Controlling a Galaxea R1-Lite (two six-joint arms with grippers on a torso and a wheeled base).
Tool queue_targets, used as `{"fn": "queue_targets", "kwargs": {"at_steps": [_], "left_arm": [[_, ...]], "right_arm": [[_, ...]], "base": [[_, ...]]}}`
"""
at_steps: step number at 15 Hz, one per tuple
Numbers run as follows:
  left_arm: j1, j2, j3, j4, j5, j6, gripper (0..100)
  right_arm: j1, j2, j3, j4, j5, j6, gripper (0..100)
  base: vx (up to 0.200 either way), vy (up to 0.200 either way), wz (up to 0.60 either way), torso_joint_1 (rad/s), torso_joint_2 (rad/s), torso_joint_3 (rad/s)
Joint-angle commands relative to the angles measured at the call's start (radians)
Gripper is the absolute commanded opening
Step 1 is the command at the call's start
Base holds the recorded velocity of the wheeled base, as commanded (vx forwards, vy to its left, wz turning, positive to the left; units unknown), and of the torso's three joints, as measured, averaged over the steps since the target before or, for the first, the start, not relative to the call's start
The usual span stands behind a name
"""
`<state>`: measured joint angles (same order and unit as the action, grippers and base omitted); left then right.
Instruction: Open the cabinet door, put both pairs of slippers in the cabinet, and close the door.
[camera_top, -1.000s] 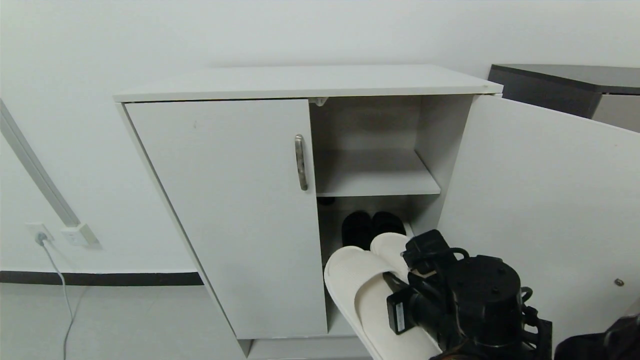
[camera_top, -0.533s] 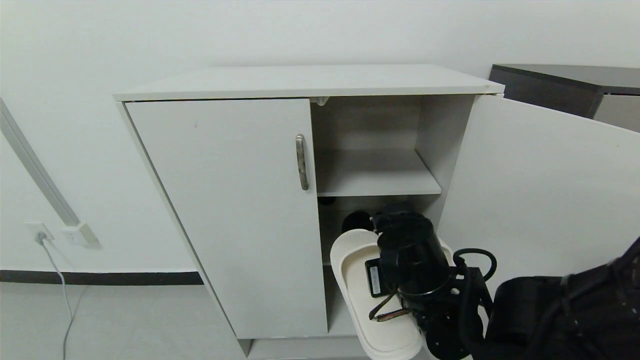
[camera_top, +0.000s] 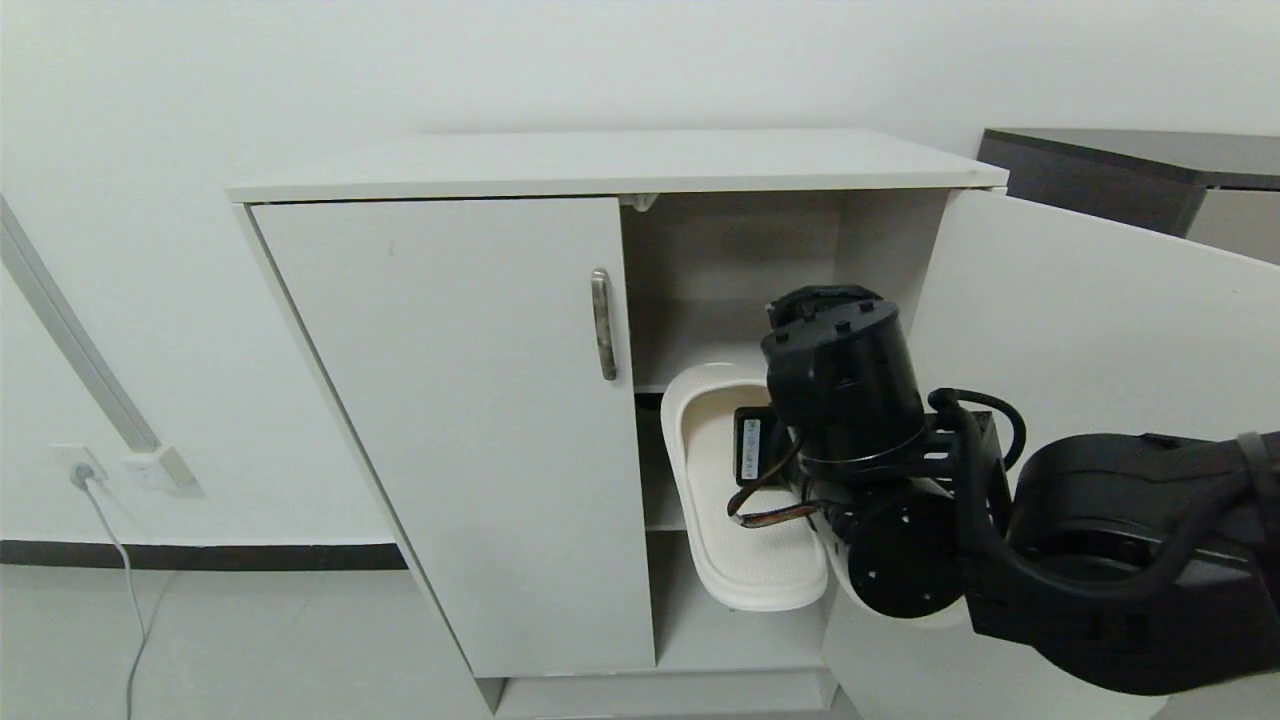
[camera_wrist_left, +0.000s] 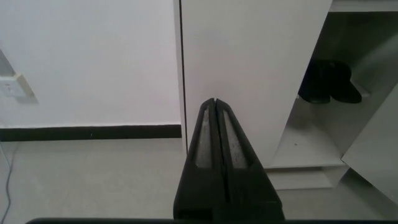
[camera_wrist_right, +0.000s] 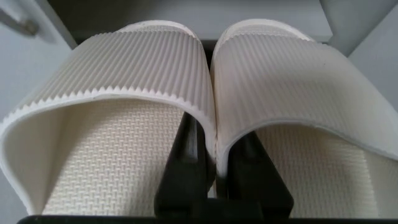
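At the cabinet front, level with its shelf edge, right hand clamps both white slippers by their inner straps, so one placement serves; left hand hangs closed, empty.

Right arm extended, jaws clamped; left jaws pressed together.

In the head view the right arm covers most of one of the white slippers and much of the cabinet interior, and the open door runs past the edge.
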<state>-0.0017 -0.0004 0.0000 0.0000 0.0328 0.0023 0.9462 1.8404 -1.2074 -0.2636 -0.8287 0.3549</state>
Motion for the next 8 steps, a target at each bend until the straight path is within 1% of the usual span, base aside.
{"fn": "queue_targets", "kwargs": {"at_steps": [1,7,8], "left_arm": [[0.000,0.000,0.000,0.000,-0.001,0.004,0],[0.000,0.000,0.000,0.000,-0.004,0.005,0],[0.000,0.000,0.000,0.000,-0.005,0.007,0]], "right_arm": [[-0.009,0.048,-0.001,-0.026,0.000,-0.002,0],[-0.023,0.060,-0.004,-0.029,0.000,-0.016,0],[-0.026,0.060,-0.004,-0.029,0.000,-0.017,0]], "base": [[0.000,0.000,0.00,0.000,0.00,0.000],[0.000,0.000,0.00,0.000,0.00,0.000],[0.200,0.000,0.00,0.007,0.00,-0.002]]}}
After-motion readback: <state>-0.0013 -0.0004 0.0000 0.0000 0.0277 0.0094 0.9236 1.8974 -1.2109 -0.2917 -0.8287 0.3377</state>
